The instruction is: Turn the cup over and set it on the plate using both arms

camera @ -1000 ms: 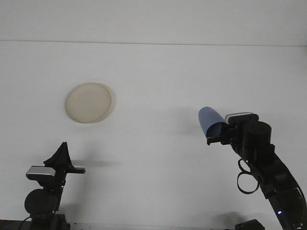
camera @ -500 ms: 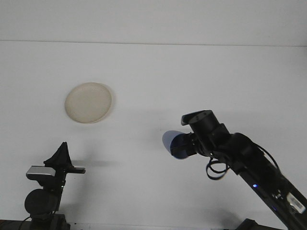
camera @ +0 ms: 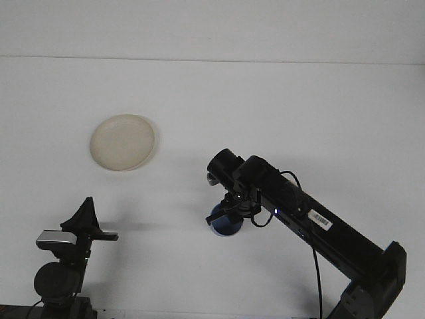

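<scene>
Front view shows the right pincer (camera: 227, 214) clamped on the blue cup (camera: 224, 226), low over the worktop (camera: 265, 106); plate (camera: 123, 142) well apart; left pincer (camera: 85, 214) closed, empty.

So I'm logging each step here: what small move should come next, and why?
Probably the right gripper should lower the blue cup to the table and release it. It hangs mid-table, far from the plate at back left, while the left gripper waits at front left.
</scene>
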`<control>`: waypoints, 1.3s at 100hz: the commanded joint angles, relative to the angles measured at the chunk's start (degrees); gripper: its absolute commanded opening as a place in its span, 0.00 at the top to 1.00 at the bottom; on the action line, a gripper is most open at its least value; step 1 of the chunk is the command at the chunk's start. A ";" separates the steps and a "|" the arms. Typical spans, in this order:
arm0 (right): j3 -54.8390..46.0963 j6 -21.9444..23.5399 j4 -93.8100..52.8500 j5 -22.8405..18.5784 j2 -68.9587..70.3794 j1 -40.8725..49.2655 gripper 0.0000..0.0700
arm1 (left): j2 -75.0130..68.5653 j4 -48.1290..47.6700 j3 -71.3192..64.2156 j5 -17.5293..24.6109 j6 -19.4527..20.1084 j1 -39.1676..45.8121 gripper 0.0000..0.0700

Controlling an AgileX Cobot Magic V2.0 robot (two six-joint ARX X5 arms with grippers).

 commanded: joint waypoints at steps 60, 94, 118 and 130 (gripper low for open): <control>1.33 -3.69 0.33 -0.48 6.32 0.68 1.00 | -0.04 0.74 -1.09 0.28 0.07 -0.11 0.98; 1.33 -3.80 1.09 -0.59 6.75 0.76 0.70 | -0.04 0.76 -1.09 0.28 0.07 -0.11 0.98; 1.55 -3.83 0.46 -0.59 6.73 0.74 0.40 | -0.04 0.74 -1.09 0.28 0.07 -0.11 0.98; 2.86 -4.81 -1.73 -0.57 6.62 0.39 0.32 | -0.07 0.74 -1.09 0.28 0.07 -0.11 0.98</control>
